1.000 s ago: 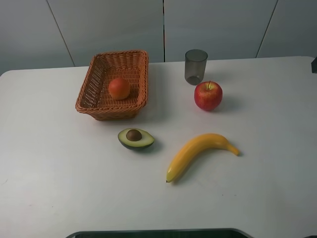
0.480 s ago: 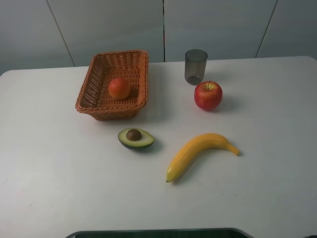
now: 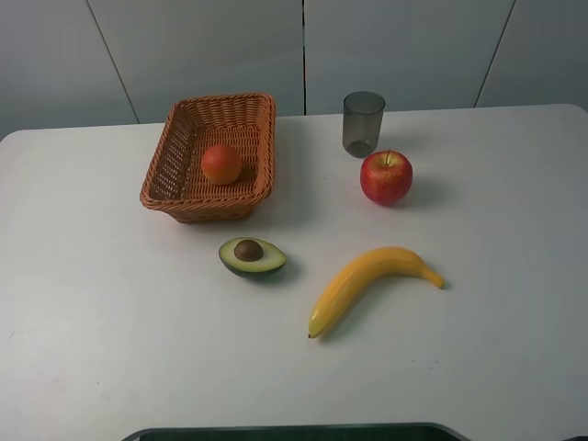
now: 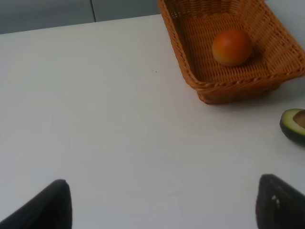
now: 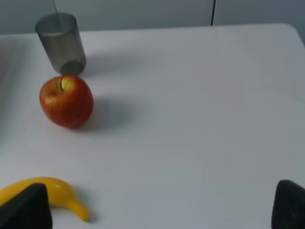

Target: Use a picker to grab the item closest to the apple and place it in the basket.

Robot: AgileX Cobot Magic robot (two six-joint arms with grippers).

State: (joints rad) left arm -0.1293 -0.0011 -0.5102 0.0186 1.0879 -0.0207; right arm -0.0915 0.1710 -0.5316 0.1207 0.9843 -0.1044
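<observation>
Smooth white table, woven wicker basket, translucent grey cup beside glossy apple.

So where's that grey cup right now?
In the high view the cup stands upright at the table's far side, right of the basket and just behind the apple.

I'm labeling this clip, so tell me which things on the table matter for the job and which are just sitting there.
Part of the job: apple; grey cup, the item nearest it; basket.

Just lying about: banana; avocado half; orange already in the basket.
</observation>
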